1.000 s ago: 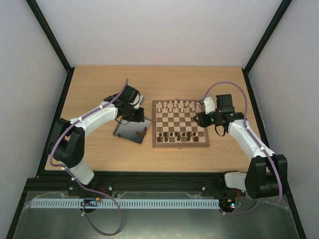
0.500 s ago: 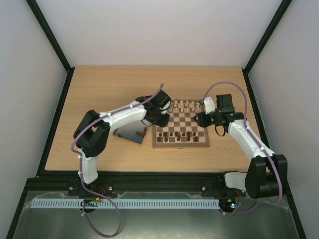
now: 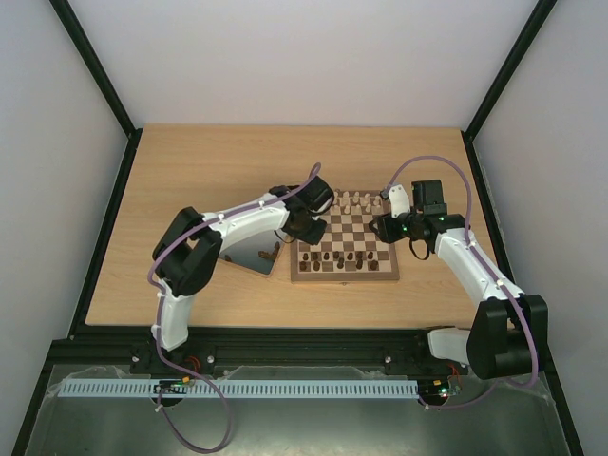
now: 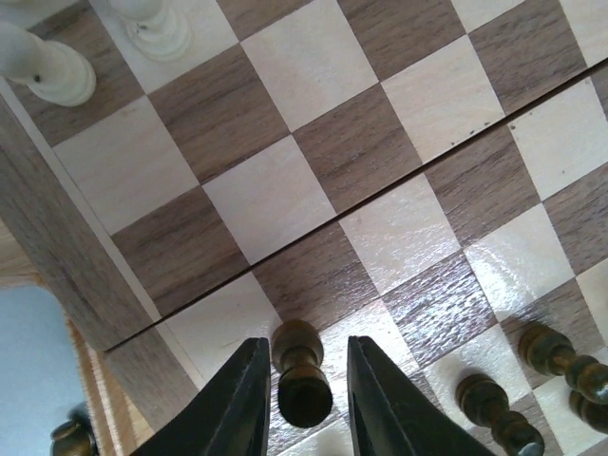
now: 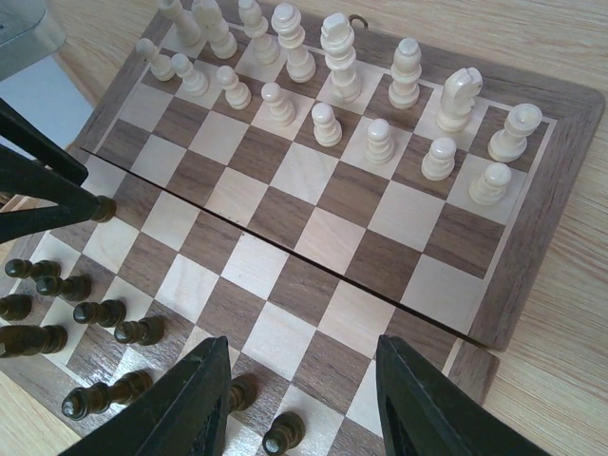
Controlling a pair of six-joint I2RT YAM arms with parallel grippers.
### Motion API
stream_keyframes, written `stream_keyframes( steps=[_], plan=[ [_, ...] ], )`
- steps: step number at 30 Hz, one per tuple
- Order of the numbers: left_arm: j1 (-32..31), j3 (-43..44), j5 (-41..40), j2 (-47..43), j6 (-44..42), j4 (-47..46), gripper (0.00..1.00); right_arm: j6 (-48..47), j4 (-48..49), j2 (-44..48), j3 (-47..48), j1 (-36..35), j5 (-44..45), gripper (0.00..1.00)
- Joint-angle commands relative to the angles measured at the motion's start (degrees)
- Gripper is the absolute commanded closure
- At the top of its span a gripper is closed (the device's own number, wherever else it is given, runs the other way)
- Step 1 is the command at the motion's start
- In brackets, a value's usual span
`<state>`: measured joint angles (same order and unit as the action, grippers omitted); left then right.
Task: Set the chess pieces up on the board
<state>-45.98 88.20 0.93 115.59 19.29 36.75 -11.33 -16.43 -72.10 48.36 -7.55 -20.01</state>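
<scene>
The board [image 3: 344, 276] lies at mid table. My left gripper [image 3: 309, 233] hangs over its left edge, open around a dark pawn [image 4: 304, 389] that stands upright between the fingertips [image 4: 249, 399], low over a near-left square [image 4: 370, 275]. The right wrist view shows that pawn [image 5: 103, 207] at the left fingers' tips. Several dark pieces [image 3: 337, 258] stand loosely on the near rows, also seen in the right wrist view [image 5: 95, 312]. My right gripper [image 3: 385, 229] is open and empty above the board's near right squares [image 5: 304, 399].
Cream pieces [image 3: 351, 201] fill the board's two far rows [image 5: 328, 57]. A shiny metal tray [image 3: 245, 252] lies left of the board, with a dark piece [image 4: 71, 439] at its edge. Bare wooden table lies beyond the board, with walls around it.
My left arm has swung right from the tray to the board's left side, carrying the dark pawn. The right arm has not moved.
</scene>
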Motion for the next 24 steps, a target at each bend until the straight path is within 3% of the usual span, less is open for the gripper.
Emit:
stream_keyframes(
  steps=[1,8,11,13,14,15,19,24],
  plan=[
    [-0.3,2.3,-2.2,0.0,0.5,2.7,0.74,-0.4,-2.4,1.0,0.6,0.2,-1.7,0.55],
    [0.6,0.7,-4.7,-6.6,-1.0,3.5,0.63,-1.6,-3.8,0.7,3.2,0.1,-3.3,0.53],
    [2.2,-3.1,-5.3,-12.8,-1.7,2.1,0.59,-3.2,-5.5,-0.1,5.4,-1.0,-5.1,0.53],
    [4.0,-7.2,-4.8,-17.6,-2.1,-0.6,0.52,-5.0,-7.3,-1.8,7.5,-3.0,-4.1,0.53],
    [4.7,-9.6,-4.8,-20.6,-2.6,-2.9,0.19,-5.7,-8.1,-2.8,8.5,-4.3,-3.2,0.53],
    [4.7,-12.4,-5.3,-23.8,-3.6,-5.4,0.03,-6.3,-8.9,-3.7,9.3,-5.6,-2.4,0.53],
    [4.6,-19.7,-8.6,-34.1,-4.9,-9.5,0.01,-8.2,-10.7,-7.8,12.1,-11.5,0.7,0.53],
    [4.7,-23.9,-18.8,-37.9,-4.2,-8.5,0.01,-8.2,-13.2,-15.4,17.6,-18.6,4.1,0.53]
  ],
)
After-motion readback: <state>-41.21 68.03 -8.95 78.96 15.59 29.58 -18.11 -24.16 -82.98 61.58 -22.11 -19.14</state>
